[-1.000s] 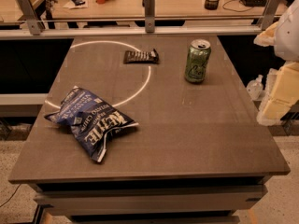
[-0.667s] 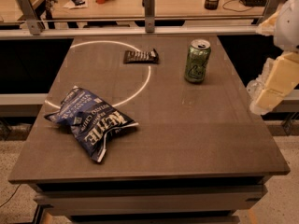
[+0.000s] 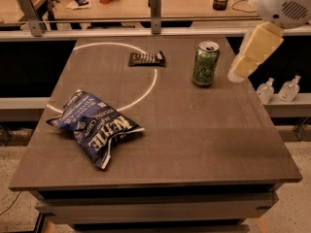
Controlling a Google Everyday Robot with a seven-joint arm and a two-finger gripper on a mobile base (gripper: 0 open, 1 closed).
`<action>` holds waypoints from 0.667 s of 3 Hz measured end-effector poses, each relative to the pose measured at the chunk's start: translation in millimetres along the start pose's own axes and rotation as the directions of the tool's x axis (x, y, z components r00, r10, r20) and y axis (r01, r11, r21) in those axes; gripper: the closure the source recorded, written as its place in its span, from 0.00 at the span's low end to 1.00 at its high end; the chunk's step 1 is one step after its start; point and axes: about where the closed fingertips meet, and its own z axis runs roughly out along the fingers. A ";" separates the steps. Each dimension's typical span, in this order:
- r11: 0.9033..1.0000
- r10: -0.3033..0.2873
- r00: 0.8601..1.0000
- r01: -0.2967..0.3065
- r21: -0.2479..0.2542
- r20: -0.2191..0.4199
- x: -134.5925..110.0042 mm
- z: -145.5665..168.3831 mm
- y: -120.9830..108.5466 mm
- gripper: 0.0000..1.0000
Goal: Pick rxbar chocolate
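Observation:
The rxbar chocolate [image 3: 146, 58] is a small flat dark bar with white lettering. It lies flat at the far middle of the brown table [image 3: 194, 140], on a white ring marked on the top. My gripper [image 3: 239, 73], cream-coloured under a white arm housing, hangs at the table's far right edge. It is just right of a green soda can [image 3: 206, 63] and well to the right of the bar. It holds nothing that I can see.
A crumpled blue Kettle chip bag [image 3: 95, 125] lies at the left front of the table. Two small clear bottles [image 3: 278, 89] stand on a ledge beyond the right edge. A rail with metal posts [image 3: 155, 5] runs behind the table.
My gripper has moved left and up, from beyond the table's right edge to just beside the green can. The bar, can and chip bag have not moved.

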 end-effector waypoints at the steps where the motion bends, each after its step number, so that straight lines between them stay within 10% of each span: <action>1: 0.999 0.021 0.995 -0.017 -0.039 0.097 -24.1 17.7 -28.4 0.00; 2: 0.997 0.039 0.980 -0.024 -0.077 0.197 -53.3 32.4 -51.0 0.00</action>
